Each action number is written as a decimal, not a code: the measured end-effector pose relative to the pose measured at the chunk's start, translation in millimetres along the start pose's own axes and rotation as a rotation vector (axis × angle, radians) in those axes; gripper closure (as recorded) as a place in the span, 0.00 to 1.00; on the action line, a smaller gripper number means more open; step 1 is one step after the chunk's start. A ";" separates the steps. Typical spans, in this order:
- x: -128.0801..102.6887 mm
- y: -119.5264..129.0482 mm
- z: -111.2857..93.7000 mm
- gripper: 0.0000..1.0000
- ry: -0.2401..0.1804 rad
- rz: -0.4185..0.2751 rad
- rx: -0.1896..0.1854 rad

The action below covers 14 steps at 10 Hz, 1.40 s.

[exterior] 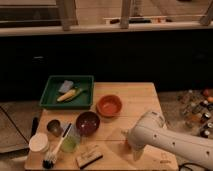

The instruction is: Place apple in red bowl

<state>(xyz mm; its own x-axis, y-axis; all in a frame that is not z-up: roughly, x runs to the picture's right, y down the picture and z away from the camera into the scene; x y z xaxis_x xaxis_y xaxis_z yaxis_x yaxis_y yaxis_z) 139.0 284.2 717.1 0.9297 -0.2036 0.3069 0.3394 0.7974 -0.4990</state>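
The red bowl stands empty in the middle of the wooden table. My white arm reaches in from the lower right. Its end, with the gripper, hangs over the table's front right part, about a bowl's width in front and to the right of the red bowl. The apple shows in part beside the gripper; the arm covers the part of the table behind it.
A green tray at the back left holds a yellow item and a blue sponge. A dark bowl, metal cup, white cup, green glass, brush and block fill the front left. Bottles stand at the right.
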 end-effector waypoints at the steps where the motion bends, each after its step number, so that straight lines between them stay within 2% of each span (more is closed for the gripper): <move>1: 5.2 0.6 -0.4 0.20 0.004 0.007 -0.004; 6: 28.8 4.3 4.6 0.20 0.011 0.038 -0.018; 11: 56.5 31.7 -14.8 0.20 0.040 0.109 -0.002; 14: 71.9 31.5 -14.3 0.20 0.050 0.147 0.002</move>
<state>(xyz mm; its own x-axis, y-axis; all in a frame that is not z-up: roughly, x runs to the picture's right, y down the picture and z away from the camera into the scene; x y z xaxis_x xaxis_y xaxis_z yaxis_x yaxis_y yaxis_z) 218.5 286.6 711.8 0.9753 -0.1128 0.1902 0.1991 0.8218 -0.5338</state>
